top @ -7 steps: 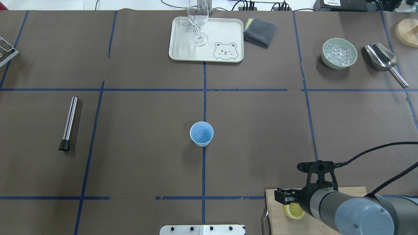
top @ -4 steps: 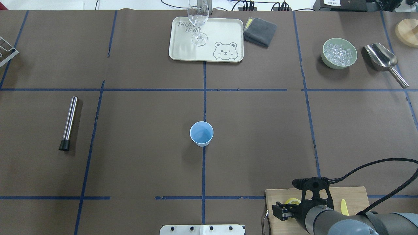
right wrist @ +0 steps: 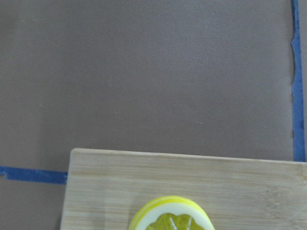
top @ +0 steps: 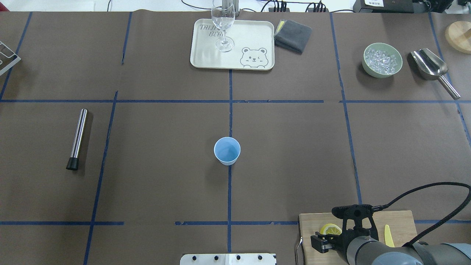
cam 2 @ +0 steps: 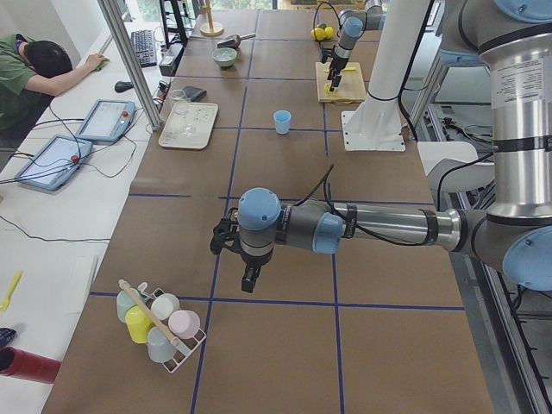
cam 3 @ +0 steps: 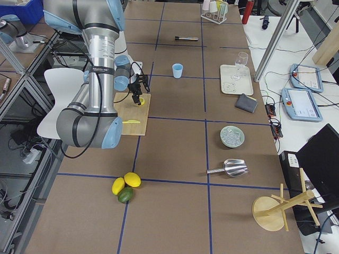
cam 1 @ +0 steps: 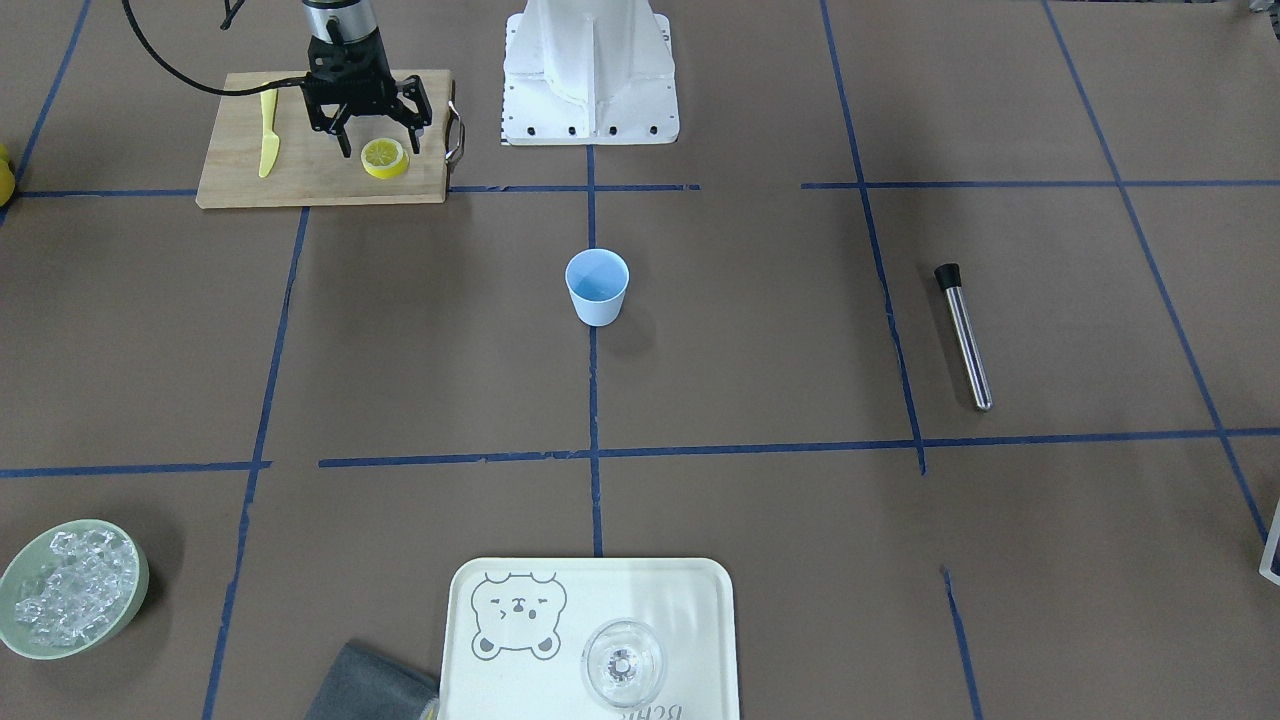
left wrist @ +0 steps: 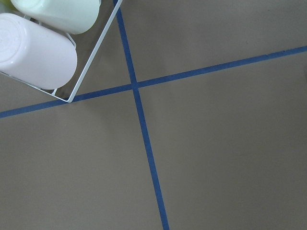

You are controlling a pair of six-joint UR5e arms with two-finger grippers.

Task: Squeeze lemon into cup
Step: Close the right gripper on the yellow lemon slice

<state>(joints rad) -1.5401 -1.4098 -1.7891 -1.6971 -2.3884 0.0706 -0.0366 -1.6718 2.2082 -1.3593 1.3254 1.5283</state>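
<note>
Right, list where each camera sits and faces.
Front-facing: across table, facing base; open right tool near lemon.
Overhead: behind the robot, looking forward; right arm, cup.
Exterior left: table's left end; left arm near.
Exterior right: opposite end; right arm near.
Left wrist: down on tape, rack corner; no arm.
Right wrist: down on cutting board; no arm.
Shared: lemon, front-facing and overhead.

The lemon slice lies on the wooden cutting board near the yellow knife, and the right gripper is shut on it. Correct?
No. The right gripper is open; the lemon slice lies free on the wooden cutting board near the yellow knife. The front-facing view shows it.
</note>
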